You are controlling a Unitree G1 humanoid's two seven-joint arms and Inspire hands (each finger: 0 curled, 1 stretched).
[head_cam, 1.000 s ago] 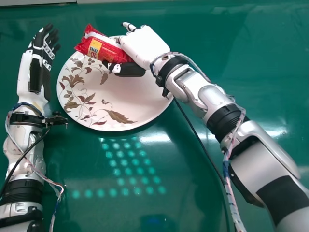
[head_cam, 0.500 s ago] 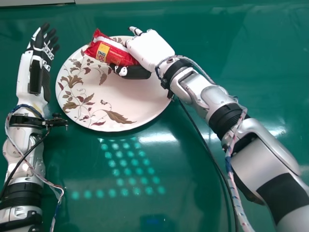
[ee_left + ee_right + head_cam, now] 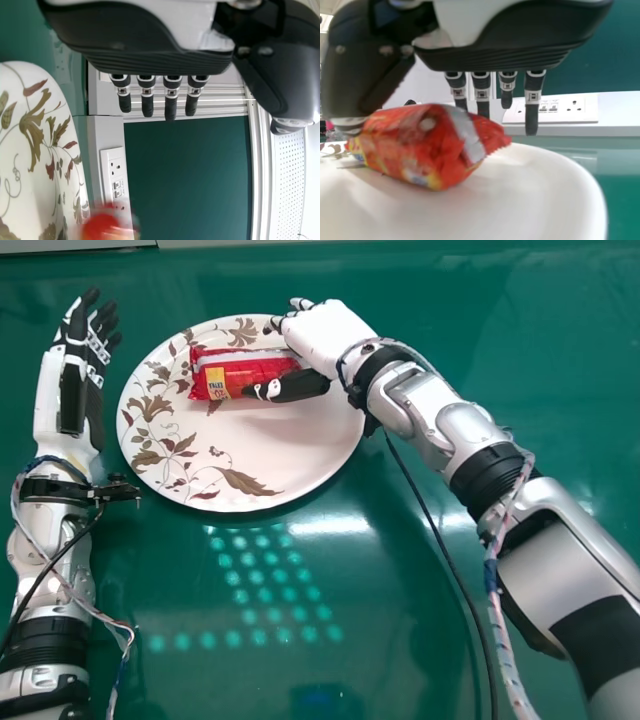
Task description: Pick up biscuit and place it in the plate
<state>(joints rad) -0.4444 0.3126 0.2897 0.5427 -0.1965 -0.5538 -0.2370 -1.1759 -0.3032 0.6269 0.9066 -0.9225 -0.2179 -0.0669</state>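
- The biscuit packet is laid within the rim of the plate, seemingly borne by its surface, as the task asks.
- The right hand is held over the plate's far right side, its fingers straight and apart from the thumb; no clamp on the packet is seen, presumably so that it can be let go.
- The thumb is placed along the packet's near side, perhaps as a leftover of the grasp; whether it is touched cannot be told.
- The left hand is kept open beside the plate, apparently unneeded.
- A clear lift away seems called for next, since the packet could be dragged by the thumb.
- On the red wrapper, a yellow label patch and a pale band are borne; print is carried by the patch, its wording left unquoted.
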